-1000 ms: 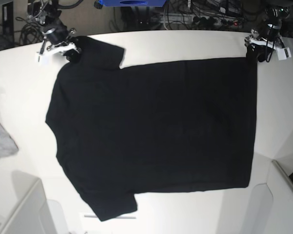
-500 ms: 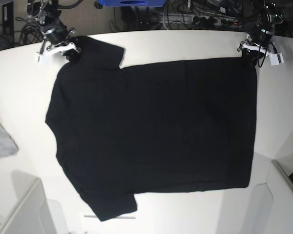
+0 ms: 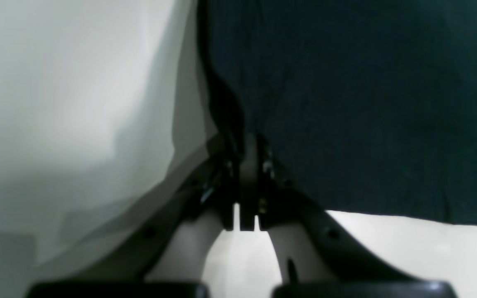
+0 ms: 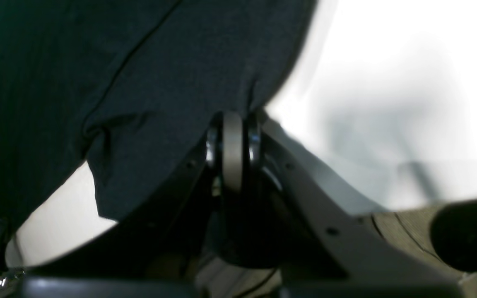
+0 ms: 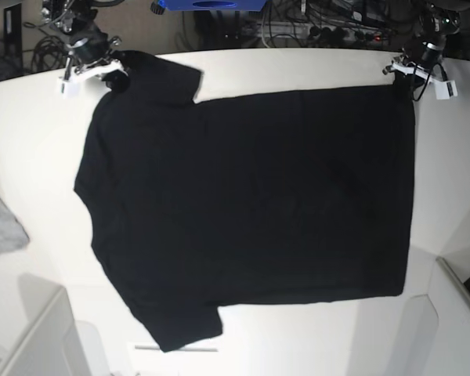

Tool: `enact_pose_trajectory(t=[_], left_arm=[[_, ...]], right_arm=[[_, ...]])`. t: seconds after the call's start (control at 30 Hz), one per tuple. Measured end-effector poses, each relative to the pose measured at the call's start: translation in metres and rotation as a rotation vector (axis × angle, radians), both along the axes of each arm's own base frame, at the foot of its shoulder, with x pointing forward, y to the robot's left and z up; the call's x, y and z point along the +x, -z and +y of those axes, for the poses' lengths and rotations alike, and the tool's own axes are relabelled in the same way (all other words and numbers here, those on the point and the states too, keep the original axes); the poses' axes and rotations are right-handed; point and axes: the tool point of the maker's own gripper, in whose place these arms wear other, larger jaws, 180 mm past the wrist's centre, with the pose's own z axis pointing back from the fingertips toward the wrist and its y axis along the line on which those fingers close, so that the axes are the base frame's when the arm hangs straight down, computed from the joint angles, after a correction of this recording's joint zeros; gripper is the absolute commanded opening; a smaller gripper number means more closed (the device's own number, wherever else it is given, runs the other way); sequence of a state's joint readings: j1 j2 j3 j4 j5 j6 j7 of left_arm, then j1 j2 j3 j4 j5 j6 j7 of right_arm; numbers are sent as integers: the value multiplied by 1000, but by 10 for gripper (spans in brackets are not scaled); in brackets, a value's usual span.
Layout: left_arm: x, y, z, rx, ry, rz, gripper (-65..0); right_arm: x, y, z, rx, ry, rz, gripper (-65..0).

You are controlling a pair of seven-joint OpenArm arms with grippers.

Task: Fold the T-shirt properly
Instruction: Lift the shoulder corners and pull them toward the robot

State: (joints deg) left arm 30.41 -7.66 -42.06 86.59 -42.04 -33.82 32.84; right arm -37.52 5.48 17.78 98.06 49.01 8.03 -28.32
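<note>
Across the middle of the white counter lies the T-shirt, plain black, spread flat with no print showing on the upper side. Its hem edge runs down the 3 o'clock side of the base view; the collar end faces 9 o'clock, one short sleeve reaching toward 11 o'clock and the other toward 7 o'clock.

Left tool, at about 1 o'clock in the base view: jaws closed, pinching the far hem corner of the T-shirt. The left wrist view shows the two fingers pressed together with the dark cloth edge drawn in between them, the counter pale on either side.

Right tool, at about 11 o'clock in the base view: jaws closed, gripping the far shoulder of the T-shirt, where the sleeve begins. The right wrist view shows the fingers clamped together with the shoulder cloth gathered into small creases just above them.

Grey cloth: a small piece at the 9 o'clock edge of the counter, well apart from the T-shirt.

Cables: a tangle beyond the far edge of the counter at 12 o'clock.
</note>
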Motion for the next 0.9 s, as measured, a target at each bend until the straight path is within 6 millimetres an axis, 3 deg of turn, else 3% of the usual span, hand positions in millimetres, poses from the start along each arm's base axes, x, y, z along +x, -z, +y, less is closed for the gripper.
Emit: enact_pose_trajectory(t=[0.43, 0.67, 0.9], left_arm=[[-31, -14, 0, 64, 56, 56, -650], [-45, -27, -7, 93, 97, 68, -650], [-28, -53, 8, 157, 69, -2, -650]], right_arm=[[-36, -14, 2, -40, -23, 39, -650], [-21, -41, 7, -57, -49, -37, -650], [19, -62, 10, -60, -61, -150, -650]])
